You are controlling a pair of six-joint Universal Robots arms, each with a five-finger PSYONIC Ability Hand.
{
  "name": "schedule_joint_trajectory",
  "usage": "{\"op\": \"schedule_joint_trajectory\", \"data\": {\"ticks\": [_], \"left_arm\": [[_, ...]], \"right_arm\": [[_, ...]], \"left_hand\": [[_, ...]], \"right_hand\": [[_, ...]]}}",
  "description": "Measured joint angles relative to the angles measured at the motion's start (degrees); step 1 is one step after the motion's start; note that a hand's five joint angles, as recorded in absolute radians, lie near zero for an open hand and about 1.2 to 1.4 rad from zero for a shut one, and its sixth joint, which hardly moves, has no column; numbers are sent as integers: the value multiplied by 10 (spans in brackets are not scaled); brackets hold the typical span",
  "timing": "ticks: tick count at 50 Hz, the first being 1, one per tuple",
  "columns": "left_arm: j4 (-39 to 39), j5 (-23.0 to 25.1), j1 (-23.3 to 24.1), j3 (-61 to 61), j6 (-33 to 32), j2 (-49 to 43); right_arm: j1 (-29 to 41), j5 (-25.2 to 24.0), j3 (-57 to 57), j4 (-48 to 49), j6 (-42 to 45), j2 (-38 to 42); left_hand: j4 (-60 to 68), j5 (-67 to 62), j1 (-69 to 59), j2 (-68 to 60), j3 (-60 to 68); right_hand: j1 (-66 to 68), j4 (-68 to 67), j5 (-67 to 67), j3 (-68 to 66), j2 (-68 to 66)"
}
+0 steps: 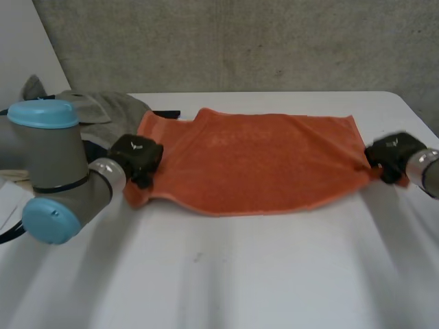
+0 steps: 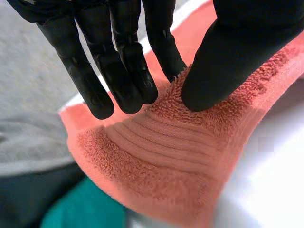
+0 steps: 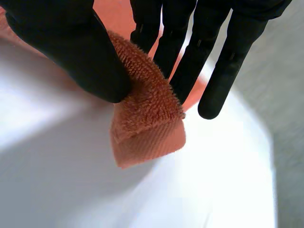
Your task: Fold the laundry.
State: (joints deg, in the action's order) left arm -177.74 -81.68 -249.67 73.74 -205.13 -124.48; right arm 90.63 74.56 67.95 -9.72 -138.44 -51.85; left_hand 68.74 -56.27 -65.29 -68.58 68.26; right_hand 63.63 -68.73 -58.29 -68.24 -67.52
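orange towel (image 1: 260,161) pinched at opposite ends by left robot hand (image 1: 137,156) and right robot hand (image 1: 389,152).

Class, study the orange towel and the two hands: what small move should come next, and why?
Probably raise both hands together and carry the pinched corners toward the far edge. The left hand and right hand each pinch a near corner of the orange towel, which lies spread out, unfolded, on the white table.
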Motion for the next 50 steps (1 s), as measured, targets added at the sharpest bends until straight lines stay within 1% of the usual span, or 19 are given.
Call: {"op": "schedule_joint_trajectory", "data": {"ticks": [3, 6, 9, 13, 17, 21, 24, 26, 31, 38, 39, 40, 41, 42, 43, 44, 45, 46, 50], "left_arm": [[48, -5, 5, 30, -21, 32], [129, -21, 10, 74, -63, 85], [201, -41, 13, 113, -108, 132], [269, -59, 16, 152, -161, 175], [271, -64, 24, 152, -187, 175], [220, -65, 35, 105, -186, 131], [170, -68, 44, 47, -177, 82], [135, -70, 49, -2, -169, 43], [76, -75, 57, -115, -159, -48], [61, -95, 65, -242, -164, -153], [62, -99, 66, -257, -167, -166], [63, -103, 67, -271, -169, -178], [63, -106, 67, -284, -171, -188], [63, -108, 68, -293, -172, -195], [63, -109, 68, -296, -172, -197], [61, -111, 71, -305, -173, -203], [60, -111, 71, -307, -173, -204], [56, -111, 73, -309, -172, -204], [33, -108, 80, -289, -167, -177]], "right_arm": [[-17, 7, 29, -77, 48, -24], [-51, 13, 91, -186, 123, -79], [-86, 12, 150, -247, 199, -134], [-122, 3, 207, -272, 283, -191], [-135, -4, 224, -256, 310, -208], [-118, -6, 190, -212, 268, -175], [-100, -2, 145, -176, 215, -136], [-81, 4, 96, -138, 155, -95], [-52, 10, 23, -63, 66, -29], [-20, 13, -34, 42, 14, 41], [-16, 15, -40, 55, 11, 49], [-11, 19, -48, 69, 9, 60], [-7, 26, -56, 81, 8, 71], [-3, 33, -63, 89, 7, 80], [-2, 36, -66, 93, 7, 83], [4, 55, -80, 103, 7, 97], [6, 61, -83, 105, 7, 101], [10, 79, -93, 108, 6, 109], [14, 119, -106, 99, -4, 109]], "left_hand": [[0, 0, 0, 0, 0], [0, 0, 0, 0, 0], [0, 0, 0, 0, 0], [0, 0, 0, 0, 0], [0, 0, 0, 0, 0], [0, 0, 0, 0, 0], [0, -1, 0, 0, 0], [0, -8, 0, 0, 0], [0, -8, 0, 0, 0], [0, -8, 0, 0, 0], [0, -8, 0, 0, 0], [-20, 12, 24, 28, -20], [-71, 62, 79, 70, -71], [-131, 122, 148, 131, -131], [-254, 244, 290, 267, -251], [-267, 257, 304, 279, -275], [-267, 257, 304, 279, -275], [-532, 507, 542, 534, -522], [-572, 533, 546, 567, -562]], "right_hand": [[0, 0, 0, 0, 0], [0, 0, 0, 0, 0], [0, 0, 0, 0, 0], [0, 0, 0, 0, 0], [0, 0, 0, 0, 0], [0, 0, -1, 0, 0], [0, 0, -2, 0, 0], [0, 0, -3, 0, 0], [0, 0, -4, 0, 0], [0, 0, -4, 0, 0], [-28, 26, 23, 26, 24], [-90, 99, 97, 99, 99], [-233, 226, 226, 227, 232], [-303, 306, 310, 307, 315], [-303, 306, 310, 307, 315], [-447, 450, 457, 450, 460], [-447, 450, 457, 450, 460], [-508, 546, 544, 545, 544], [-509, 566, 555, 563, 555]]}}
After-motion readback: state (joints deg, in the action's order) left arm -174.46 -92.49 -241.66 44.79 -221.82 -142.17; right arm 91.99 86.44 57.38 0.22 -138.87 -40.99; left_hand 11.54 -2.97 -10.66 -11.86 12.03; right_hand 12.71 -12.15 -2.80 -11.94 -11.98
